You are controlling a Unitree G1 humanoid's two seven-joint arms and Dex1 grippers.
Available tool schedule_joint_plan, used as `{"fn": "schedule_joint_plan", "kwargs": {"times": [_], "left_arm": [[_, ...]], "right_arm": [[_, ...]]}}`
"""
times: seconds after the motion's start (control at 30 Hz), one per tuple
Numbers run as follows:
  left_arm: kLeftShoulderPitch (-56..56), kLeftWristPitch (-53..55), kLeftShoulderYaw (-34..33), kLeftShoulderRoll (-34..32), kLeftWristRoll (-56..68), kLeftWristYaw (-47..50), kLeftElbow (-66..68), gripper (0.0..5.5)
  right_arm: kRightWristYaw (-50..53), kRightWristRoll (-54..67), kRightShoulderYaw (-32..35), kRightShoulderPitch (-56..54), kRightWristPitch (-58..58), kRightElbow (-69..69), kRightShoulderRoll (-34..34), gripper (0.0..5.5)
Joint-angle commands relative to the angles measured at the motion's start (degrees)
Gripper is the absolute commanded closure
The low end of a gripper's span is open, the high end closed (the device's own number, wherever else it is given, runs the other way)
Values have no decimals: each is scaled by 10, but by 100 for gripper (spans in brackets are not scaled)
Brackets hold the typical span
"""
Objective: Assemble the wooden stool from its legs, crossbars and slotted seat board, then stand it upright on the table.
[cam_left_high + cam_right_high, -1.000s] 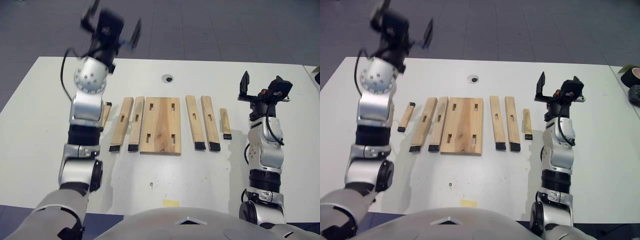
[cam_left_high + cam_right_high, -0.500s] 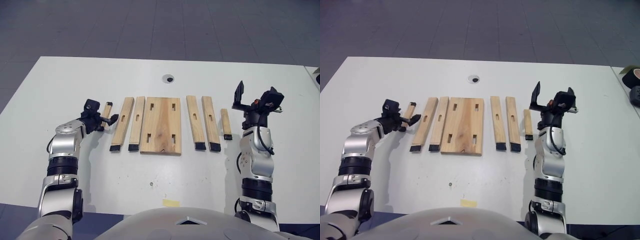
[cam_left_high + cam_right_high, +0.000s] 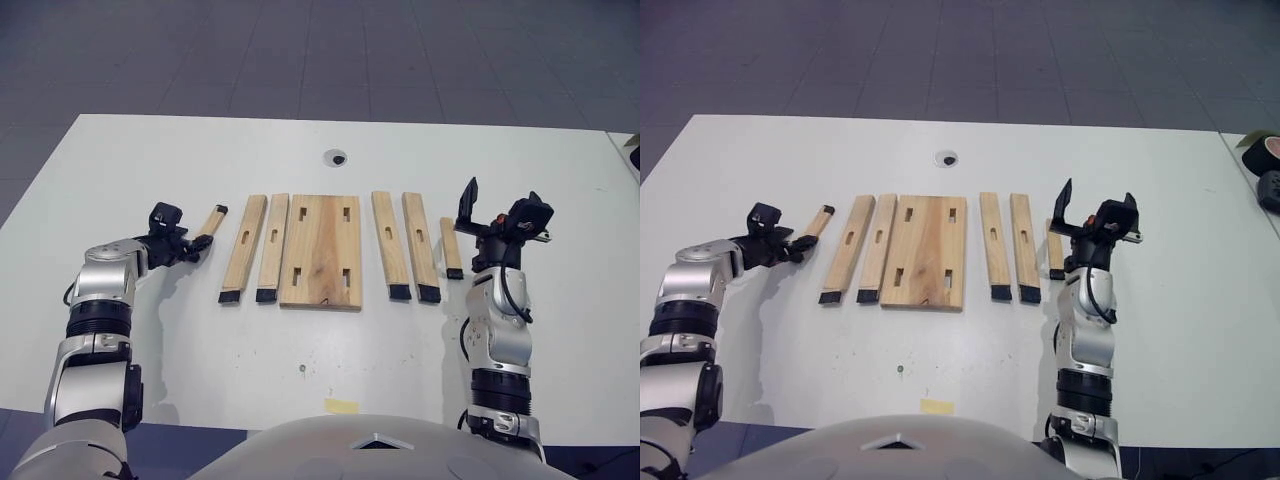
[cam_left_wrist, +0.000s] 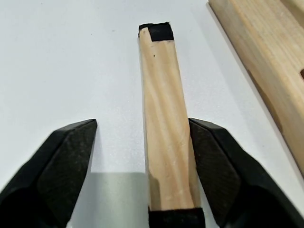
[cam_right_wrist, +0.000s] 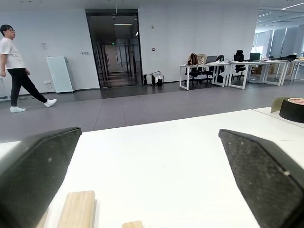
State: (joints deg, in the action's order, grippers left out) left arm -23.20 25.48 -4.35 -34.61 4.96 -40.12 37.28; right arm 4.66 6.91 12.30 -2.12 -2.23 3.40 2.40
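Wooden short crossbar (image 4: 166,128) lies btwn L fingers (image 4: 61,166), apart; R fingers (image 5: 266,175) apart too.

Slotted seat board (image 3: 924,250) lies flat mid-bench (image 3: 1200,310). Two slotted legs (image 3: 847,248) (image 3: 878,247) lie side by side on its left, two more (image 3: 991,245) (image 3: 1024,247) on its right, all well lined up. Out wide left, a short crossbar (image 3: 816,221) lies angled, and the left tool (image 3: 783,243) sits low at its near end. Over on the right, the right tool (image 3: 1095,205) stands raised, fingers spread wide and pointing forward, just beside the other short crossbar (image 3: 1055,250).
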Motion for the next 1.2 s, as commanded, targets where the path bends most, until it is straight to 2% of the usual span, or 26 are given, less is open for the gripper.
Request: {"fn": "schedule_joint_plan", "kwargs": {"times": [0.03, 0.3, 0.47, 0.57, 0.63, 0.7, 0.8, 0.87, 1.0, 1.2], "left_arm": [[44, 10, 32, -6, -28, -1, 30, 286], [65, 5, 50, -7, -18, -25, -1, 423], [12, -68, -60, 31, 36, 97, -53, 422], [-48, -136, -82, 49, 28, 174, -127, 422], [-83, -153, -66, 71, 23, 195, -189, 422], [-95, -171, -16, 86, 13, 174, -253, 422], [-76, -235, 93, 73, -11, 60, -326, 422], [-71, -196, 117, 81, 40, 5, -375, 422], [-59, -132, 135, 92, 103, -43, -458, 422], [-32, -65, 140, 103, 133, -33, -515, 422]], "right_arm": [[1, -2, -1, 2, -4, 1, -2, 10], [-8, -2, 4, -23, -2, -21, 11, 10], [-8, 8, 14, -20, -2, -22, 14, 10], [-18, 43, 39, -34, 11, -6, 25, 10], [-54, 123, 53, -59, 40, 21, 27, 10], [-116, 253, 54, -84, 94, 65, 20, 10], [-207, 462, 28, -82, 187, 143, 4, 10], [-241, 538, 4, -68, 226, 177, 0, 10], [-252, 558, -29, -71, 255, 181, -4, 10], [-240, 543, -58, -67, 266, 150, -28, 10]]}}
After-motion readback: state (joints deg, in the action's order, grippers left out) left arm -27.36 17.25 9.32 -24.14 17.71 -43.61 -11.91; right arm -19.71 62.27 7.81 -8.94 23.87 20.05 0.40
